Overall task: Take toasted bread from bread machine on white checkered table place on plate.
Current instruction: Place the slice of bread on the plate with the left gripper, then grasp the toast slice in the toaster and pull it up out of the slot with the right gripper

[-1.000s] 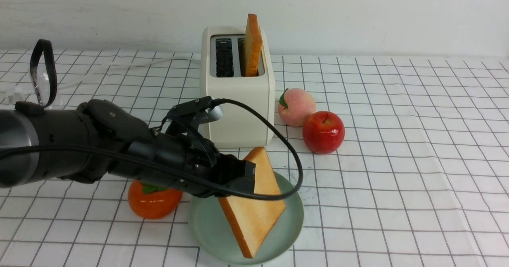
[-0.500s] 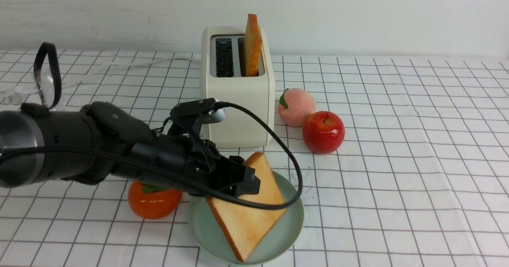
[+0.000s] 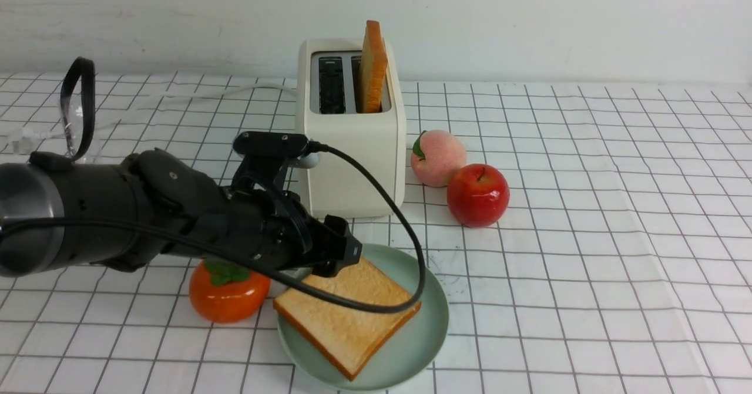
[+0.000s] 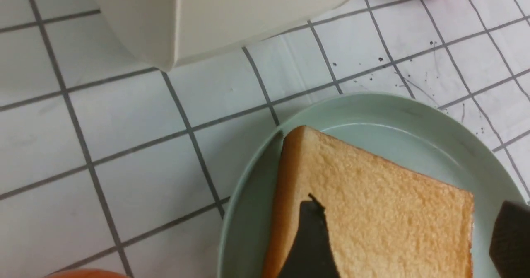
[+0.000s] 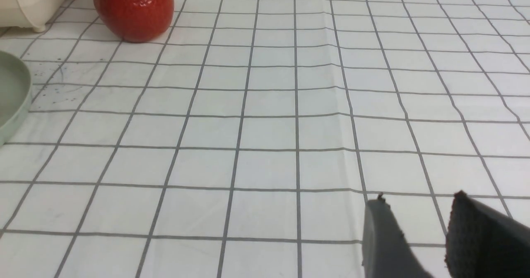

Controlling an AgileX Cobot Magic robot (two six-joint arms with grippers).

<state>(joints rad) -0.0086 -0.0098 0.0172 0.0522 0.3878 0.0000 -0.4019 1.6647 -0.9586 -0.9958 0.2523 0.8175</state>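
**Release of the first slice onto the plate.** The left claw (image 3: 338, 254) stands wide and grips nothing. Its fingers (image 4: 310, 236) are spread above the slice (image 3: 346, 317), which lies flat on the plate (image 3: 426, 335) just below and ahead of the fingertips. One corner of the slice overhangs the rim on the claw's side. The second slice (image 3: 373, 68) stands upright in a slot of the toaster (image 3: 352, 159), beyond the claw and higher than it. The right claw (image 5: 426, 236) has its jaws narrowly parted over bare table (image 5: 265, 129) with nothing between them, and is well apart from the plate.

**Step in hand.** Judging by the layout, the first placement is finished and half of the task remains.

**Next move.** The left claw should probably lift clear without dragging the slice and then rise to the toaster top. There it would set its jaws across the thin faces of the second slice and draw it straight up. The bare part of the plate lies on the far side from the claw, so the second slice will likely overlap the first.

**Change from the earlier frames.** A second ago the claw held the slice clamped and standing steeply on one corner on the plate. Half a second ago the slice leaned lower. The jaws have now parted, the slice has dropped flat, and the claw has drawn back slightly. The toaster and second slice have not moved.
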